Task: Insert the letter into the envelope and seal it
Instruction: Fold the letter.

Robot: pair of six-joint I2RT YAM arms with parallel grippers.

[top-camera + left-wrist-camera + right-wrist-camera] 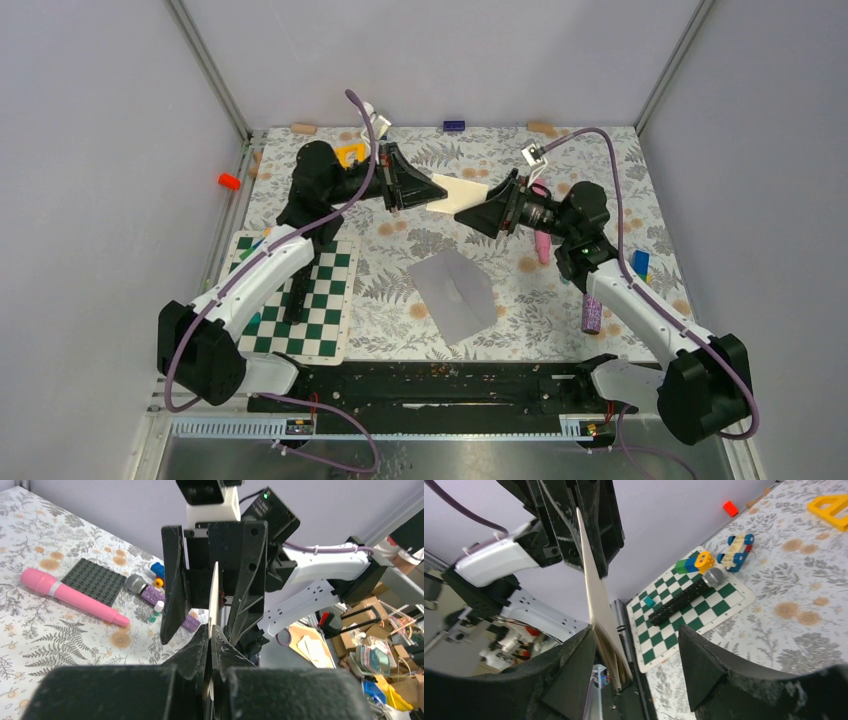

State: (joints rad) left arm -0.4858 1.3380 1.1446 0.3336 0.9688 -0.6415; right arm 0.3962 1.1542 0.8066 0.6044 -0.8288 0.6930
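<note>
**Top view.**
- Two arms: left arm (250, 280), right arm (640, 310).
- One letter (462, 190), held up off the counter (400, 335) toward the far middle. The left jaws are clamped on its left end. The right jaws face it from the right, at its near edge.
- One envelope (455, 290), grey, lying flat on the counter between the arms, nearer than the letter and well apart from it.
- One chessboard mat (325, 300) at the left, with one black bar (297, 300) on it.
- One pink wand (541, 243) and one purple cylinder (591, 315) at the right.
- Far edge: one wooden block (303, 128), a second wooden block (541, 128), and one dark blue brick (455, 126).
- One red cap (229, 181) at the left edge.

**Left wrist.**
- The letter (215, 590) shows edge-on as a thin pale upright line, with the left jaws closed on its near edge.
- Beyond it the right jaws are spread, one finger on each side of the sheet.
- One studded dark plate (97, 580) lies near the pink wand.
- Small bricks lie beside the plate, too jumbled to count.

**Right wrist.**
- The right jaws are part open. The letter (594, 590) stands between them, close by the finger at the view's left and clear of the other.
- On the chessboard mat sit one teal cube (650, 601) and the black bar.
- One red block (730, 508).
- One yellow piece (831, 505), cut off by the frame.

**Writing.** The lines on the letter cannot be read in any view, and no label is legible elsewhere.
</note>
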